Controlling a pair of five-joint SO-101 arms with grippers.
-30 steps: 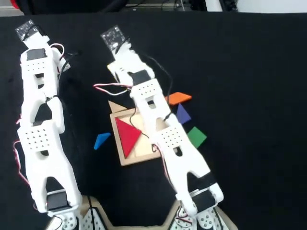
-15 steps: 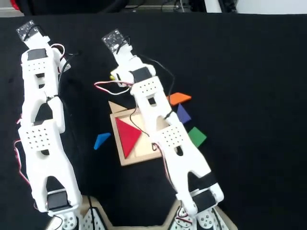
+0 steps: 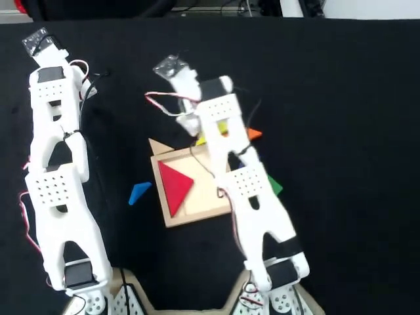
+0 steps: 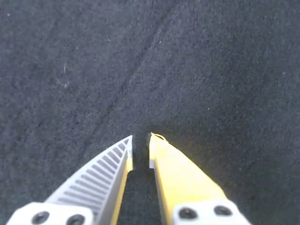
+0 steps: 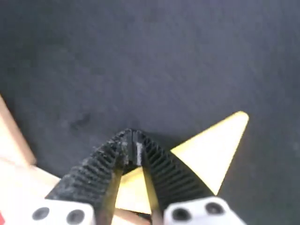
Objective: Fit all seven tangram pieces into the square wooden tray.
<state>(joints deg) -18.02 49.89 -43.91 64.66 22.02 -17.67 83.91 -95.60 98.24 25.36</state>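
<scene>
The square wooden tray [image 3: 197, 211] lies mid-table with a red triangle [image 3: 174, 184] in it. My right gripper [image 5: 133, 140] is shut on nothing, down at a yellow triangle [image 5: 211, 145] that lies on the black cloth just past the tray's far corner [image 5: 14, 136]. In the high view the yellow triangle [image 3: 211, 133] peeks out under the right arm's wrist. A blue piece [image 3: 139, 191] lies left of the tray. An orange piece [image 3: 253, 134] and a green piece [image 3: 275, 187] show past the right arm. My left gripper [image 4: 140, 150] is slightly open and holds nothing, far back left [image 3: 41, 41].
A pale wooden triangle [image 3: 157, 146] juts out at the tray's far left corner. The left arm [image 3: 59, 184] stretches along the table's left side. Black cloth covers the table; open room lies to the right.
The right arm's wrist swung right and back toward the tray, bringing the empty gripper from the far left to beside the tray's far edge. It now covers the purple piece. The left arm has not moved.
</scene>
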